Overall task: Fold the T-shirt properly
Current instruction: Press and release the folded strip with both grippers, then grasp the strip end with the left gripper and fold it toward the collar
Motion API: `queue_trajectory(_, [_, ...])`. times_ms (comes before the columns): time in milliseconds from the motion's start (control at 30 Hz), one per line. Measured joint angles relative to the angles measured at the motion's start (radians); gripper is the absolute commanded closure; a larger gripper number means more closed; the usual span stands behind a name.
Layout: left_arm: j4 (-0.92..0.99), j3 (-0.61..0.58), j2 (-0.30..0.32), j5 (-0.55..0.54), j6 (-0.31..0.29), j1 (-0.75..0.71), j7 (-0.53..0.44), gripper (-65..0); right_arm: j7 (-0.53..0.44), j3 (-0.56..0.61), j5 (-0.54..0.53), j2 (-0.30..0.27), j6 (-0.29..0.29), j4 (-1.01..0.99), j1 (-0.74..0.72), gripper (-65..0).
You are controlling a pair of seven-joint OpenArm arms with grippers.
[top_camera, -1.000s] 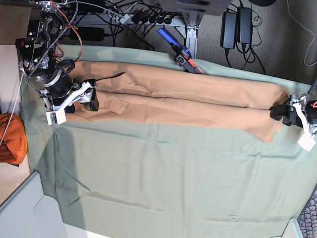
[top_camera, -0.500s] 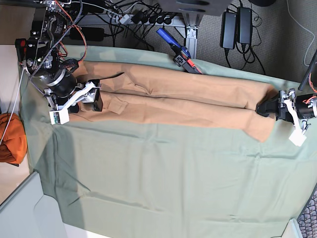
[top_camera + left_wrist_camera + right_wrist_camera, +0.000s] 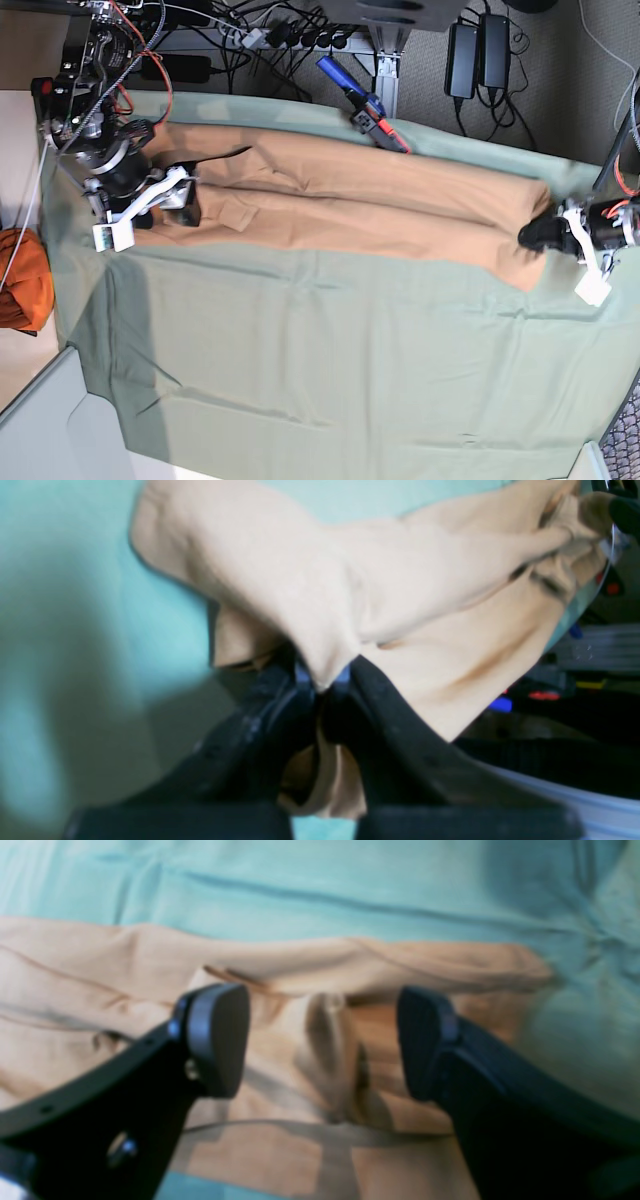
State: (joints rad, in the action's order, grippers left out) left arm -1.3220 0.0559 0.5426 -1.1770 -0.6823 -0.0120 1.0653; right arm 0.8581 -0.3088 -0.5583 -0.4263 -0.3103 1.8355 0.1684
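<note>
The tan T-shirt (image 3: 360, 205) lies folded into a long band across the pale green cloth (image 3: 350, 370). My left gripper (image 3: 537, 236), at the right of the base view, is shut on the shirt's end. In the left wrist view its black fingers (image 3: 380, 715) pinch a point of tan fabric (image 3: 310, 580), and the cloth rises from them. My right gripper (image 3: 180, 205) is open over the shirt's other end at the left. In the right wrist view its two pads (image 3: 215, 1035) stand wide apart above creased tan fabric (image 3: 325, 965), holding nothing.
A darker orange cloth bundle (image 3: 22, 280) lies off the green cloth at the far left. A blue and red tool (image 3: 362, 103) sits at the cloth's far edge. Power bricks (image 3: 478, 55) and cables lie beyond it.
My left gripper has moved inward and slightly toward the near side, taking the shirt's end with it. My right gripper has shifted only slightly and stays open.
</note>
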Motion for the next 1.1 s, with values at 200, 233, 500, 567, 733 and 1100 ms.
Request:
queue_trajectory(200, [0.014,0.024,0.035,0.076,0.000,0.072,-0.033,0.0,0.000,-0.126,-0.027,0.000,0.000,0.000,0.000,-44.6])
queue_trajectory(233, [0.024,0.026,0.044,0.088,0.000,0.083,-0.037,0.0,0.002,-0.145,-0.033,0.000,0.000,0.000,0.000,-44.6])
queue_trajectory(500, [0.139,0.026,0.069,0.241,-0.003,0.224,-0.125,0.0,0.004,-0.222,-0.044,0.000,0.000,0.000,0.000,-44.6])
queue_trajectory(567, [0.183,0.027,0.076,0.302,-0.003,0.269,-0.143,0.0,0.005,-0.222,-0.045,0.000,0.000,0.000,0.000,-44.6])
queue_trajectory(733, [0.243,0.027,0.105,0.312,-0.004,0.331,-0.139,0.0,0.007,-0.222,-0.045,0.000,0.000,0.001,0.000,-44.6])
queue_trajectory(1100, [-0.210,-0.016,0.044,0.113,-0.008,0.201,0.061,0.0,0.010,-0.222,-0.043,0.002,0.000,0.003,0.000,-44.6])
